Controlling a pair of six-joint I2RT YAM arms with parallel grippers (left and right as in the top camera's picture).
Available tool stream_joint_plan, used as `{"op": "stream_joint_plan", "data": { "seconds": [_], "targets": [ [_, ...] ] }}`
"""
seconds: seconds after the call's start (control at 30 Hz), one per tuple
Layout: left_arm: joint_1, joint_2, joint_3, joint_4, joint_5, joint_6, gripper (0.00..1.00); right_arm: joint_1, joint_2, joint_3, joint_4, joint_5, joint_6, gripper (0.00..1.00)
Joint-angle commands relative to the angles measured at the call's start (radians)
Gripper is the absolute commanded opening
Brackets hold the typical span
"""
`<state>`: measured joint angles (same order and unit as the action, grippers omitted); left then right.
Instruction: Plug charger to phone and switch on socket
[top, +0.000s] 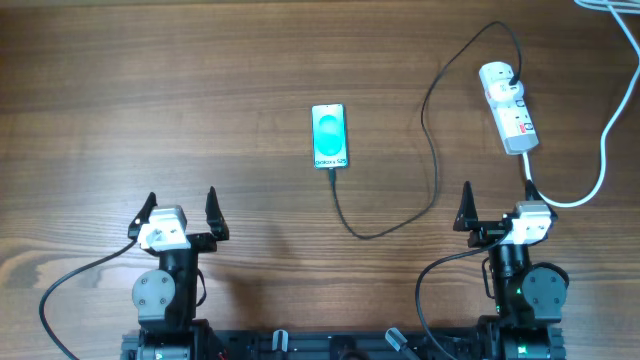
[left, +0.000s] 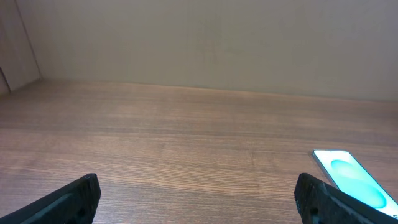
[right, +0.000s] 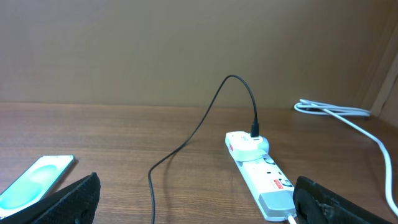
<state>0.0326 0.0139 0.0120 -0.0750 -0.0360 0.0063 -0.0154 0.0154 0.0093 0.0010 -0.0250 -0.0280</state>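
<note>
The phone (top: 329, 137) lies flat at mid-table, its teal screen facing up; it also shows at the edge of both wrist views (left: 356, 181) (right: 32, 184). The charger (top: 434, 150), a thin black cable, loops from the phone's near edge round to a white adapter (right: 247, 144) plugged into the socket (top: 509, 110) at the back right. I cannot tell whether its tip is seated in the phone. The socket (right: 264, 179) shows small red marks. My left gripper (top: 180, 212) is open near the front left. My right gripper (top: 497, 212) is open just in front of the socket.
A thick white cord (top: 604, 150) runs from the socket's near end, curves right and leaves at the back right corner (right: 336, 111). The arms' own black cables (top: 70, 280) trail along the front edge. A wall stands behind the table.
</note>
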Motion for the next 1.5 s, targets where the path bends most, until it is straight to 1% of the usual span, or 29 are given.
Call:
{"op": "stream_joint_plan", "data": {
  "seconds": [0.0,1.47],
  "targets": [
    [-0.005,-0.009,-0.006,0.003,0.001,0.016,1.0,0.006,-0.012,-0.004,0.002,-0.002,0.002,1.0],
    [-0.005,-0.009,-0.006,0.003,0.001,0.016,1.0,0.025,-0.013,-0.004,0.002,0.003,0.012,1.0]
  ]
}}
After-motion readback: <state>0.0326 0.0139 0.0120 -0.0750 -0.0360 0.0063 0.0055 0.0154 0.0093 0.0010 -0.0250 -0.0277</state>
